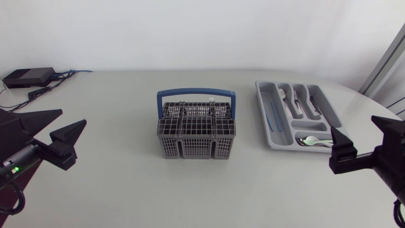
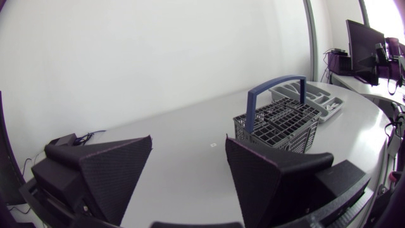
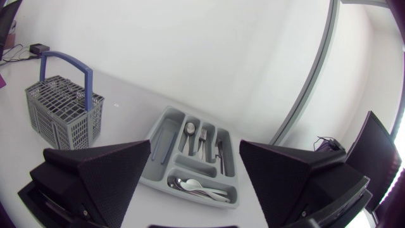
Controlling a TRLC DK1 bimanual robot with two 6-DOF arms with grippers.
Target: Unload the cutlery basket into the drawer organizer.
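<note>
1. The surface (image 1: 126, 183) is pale grey and matt, and its edge curves round on the right.
2. A flat black box (image 1: 28, 77) lies at the surface's far left corner.
3. Thin dark cables (image 1: 63, 75) run from the box along the far edge.
4. A tiny white mark (image 2: 213, 145) sits on bare surface, well apart from the box.

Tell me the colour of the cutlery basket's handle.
The handle is blue, on a grey basket; head view shows it best.
</note>
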